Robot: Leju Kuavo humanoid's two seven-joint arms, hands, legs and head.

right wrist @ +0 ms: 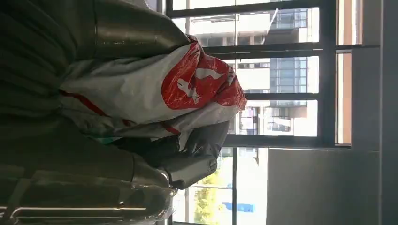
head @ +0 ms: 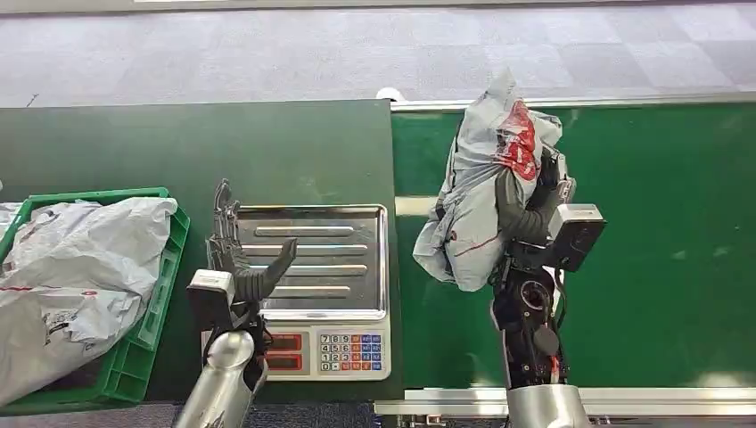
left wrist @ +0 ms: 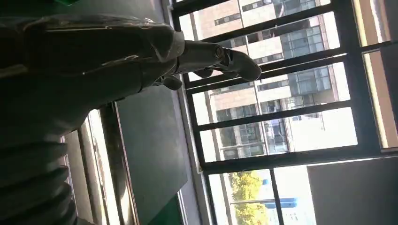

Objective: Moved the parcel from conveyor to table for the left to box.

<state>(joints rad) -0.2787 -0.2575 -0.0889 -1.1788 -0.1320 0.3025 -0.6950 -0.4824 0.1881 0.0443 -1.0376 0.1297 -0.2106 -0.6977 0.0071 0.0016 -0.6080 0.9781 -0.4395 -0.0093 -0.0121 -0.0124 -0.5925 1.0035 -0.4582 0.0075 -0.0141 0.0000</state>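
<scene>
- Two silver arms reach in from below in the head view: the right hand (head: pixel 535 201) grips a grey plastic parcel (head: pixel 477 201) with a red printed patch, and the left hand (head: pixel 239 254) holds nothing.
- The parcel is held above the green conveyor (head: pixel 660 232), near the belt's end beside the counter (head: pixel 178 143); its crumpled lower part hangs towards the belt, and whether it touches the belt cannot be told.
- The right hand's dark fingers (head: pixel 510 207) wrap around the bag's middle; the right wrist view shows the bag (right wrist: pixel 155 93) bunched against the hand (right wrist: pixel 183 154), red print outward, with window frames and a building behind.
- The left hand hovers at the left edge of a scale (head: pixel 316 276), fingers apart and pointing away from the robot, thumb out over the ribbed steel pan.
- The scale sits on the dark green counter, its red display and keypad facing the robot.
- A green crate (head: pixel 147 312) on the counter's left end holds more grey bags (head: pixel 71 267), heaped above its rim.
- The left wrist view shows the open left hand (left wrist: pixel 211 58) against tall windows.
</scene>
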